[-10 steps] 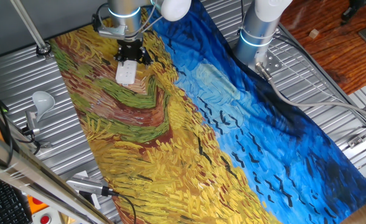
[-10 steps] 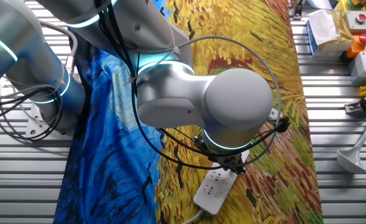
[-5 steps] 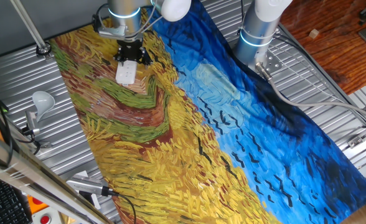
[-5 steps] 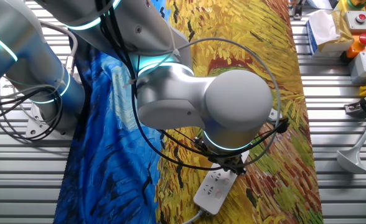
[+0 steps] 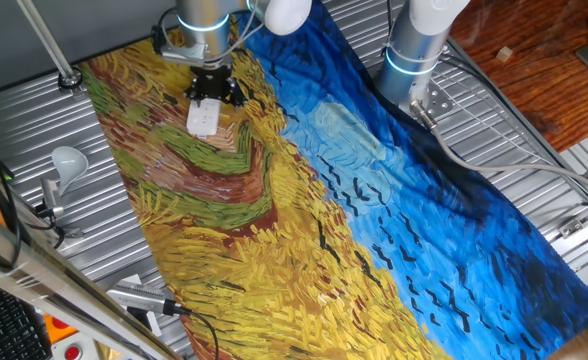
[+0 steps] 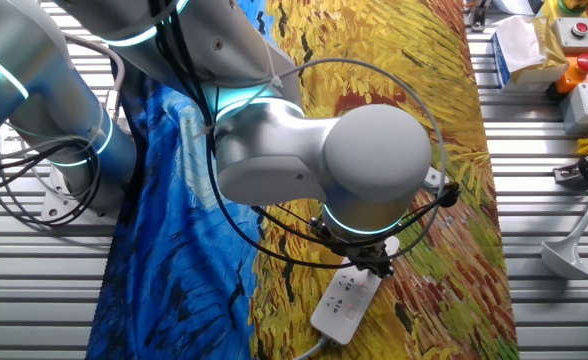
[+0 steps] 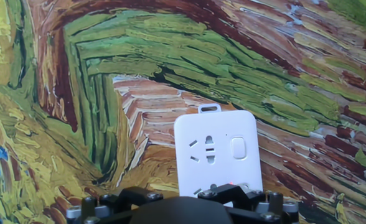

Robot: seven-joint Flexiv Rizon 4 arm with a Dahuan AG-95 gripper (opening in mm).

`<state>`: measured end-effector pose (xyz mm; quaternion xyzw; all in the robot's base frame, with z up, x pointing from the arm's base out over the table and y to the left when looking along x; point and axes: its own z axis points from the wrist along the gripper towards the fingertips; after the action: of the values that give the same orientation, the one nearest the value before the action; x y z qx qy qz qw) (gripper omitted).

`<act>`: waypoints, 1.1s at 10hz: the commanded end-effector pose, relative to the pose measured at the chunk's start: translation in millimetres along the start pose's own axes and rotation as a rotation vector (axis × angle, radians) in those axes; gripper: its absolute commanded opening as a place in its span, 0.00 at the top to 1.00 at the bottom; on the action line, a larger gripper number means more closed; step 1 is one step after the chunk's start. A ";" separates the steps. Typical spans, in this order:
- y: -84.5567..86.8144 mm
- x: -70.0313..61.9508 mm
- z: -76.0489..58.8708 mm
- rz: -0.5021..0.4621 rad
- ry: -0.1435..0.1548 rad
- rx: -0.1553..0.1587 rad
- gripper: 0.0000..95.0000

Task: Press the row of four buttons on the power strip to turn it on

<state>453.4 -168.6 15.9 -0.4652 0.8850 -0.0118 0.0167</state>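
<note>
The power strip (image 5: 203, 119) is a white oblong bar lying on the painted cloth, far left in one fixed view. My gripper (image 5: 210, 88) hangs over its far end. From the other fixed view the power strip (image 6: 346, 299) pokes out below the gripper (image 6: 371, 266), whose fingertips are hidden by the arm's bulk. In the hand view the power strip (image 7: 214, 152) fills the lower middle, with socket holes and one pale button (image 7: 238, 148) of the row; the others are hidden under the black gripper body (image 7: 183, 206). No gap or contact between fingertips shows.
A Van Gogh-style cloth (image 5: 274, 220) covers the slatted metal table. A white ladle lies at the left edge. A second arm's base (image 5: 414, 50) stands at the back. Boxes and an orange device (image 6: 534, 45) lie by the far corner.
The arm has shifted slightly, with the wrist a little higher over the strip. The power strip has not moved.
</note>
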 end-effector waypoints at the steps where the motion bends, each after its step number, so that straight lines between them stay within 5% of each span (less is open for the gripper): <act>1: -0.8 0.3 9.9 -0.001 -0.003 -0.003 0.00; 11: -1.3 0.3 8.8 0.009 -0.006 0.003 0.00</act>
<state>454.7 -169.6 10.2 -0.4608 0.8872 -0.0106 0.0201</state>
